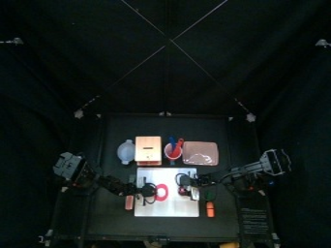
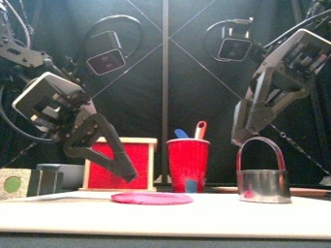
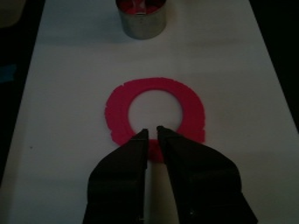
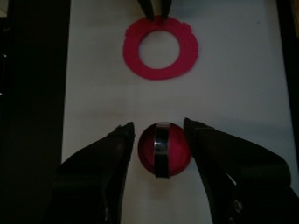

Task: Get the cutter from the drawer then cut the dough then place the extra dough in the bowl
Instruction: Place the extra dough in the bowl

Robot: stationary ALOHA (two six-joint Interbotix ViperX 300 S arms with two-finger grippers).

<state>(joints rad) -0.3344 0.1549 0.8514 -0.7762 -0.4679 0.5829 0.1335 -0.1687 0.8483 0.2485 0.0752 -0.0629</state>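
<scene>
- Peeling the dough ring (image 3: 118, 112) off the board (image 3: 59, 105) wants a slow lift; the left gripper (image 3: 155, 131), nearly closed at its rim, is above it, not pinching it.
- The right gripper (image 4: 160, 125) gapes around the cutter (image 4: 163, 150).

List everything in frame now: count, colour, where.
board: 1, white, front centre of table
dough ring: 1, pink-red, flat on board, left half
cutter: 1, metal with wire handle, upright on board, right of ring
dough disc: 1, red, inside cutter
cup: 1, red, behind board, centre
blue knife: 1, standing in cup
red knife: 1, standing in cup
box: 1, pale wood with red drawer front, left of cup
bowl: 1, blue-grey, left of box
tray: 1, pink, right of cup
left tool: at the ring's edge
right tool: open, over cutter, not touching it
</scene>
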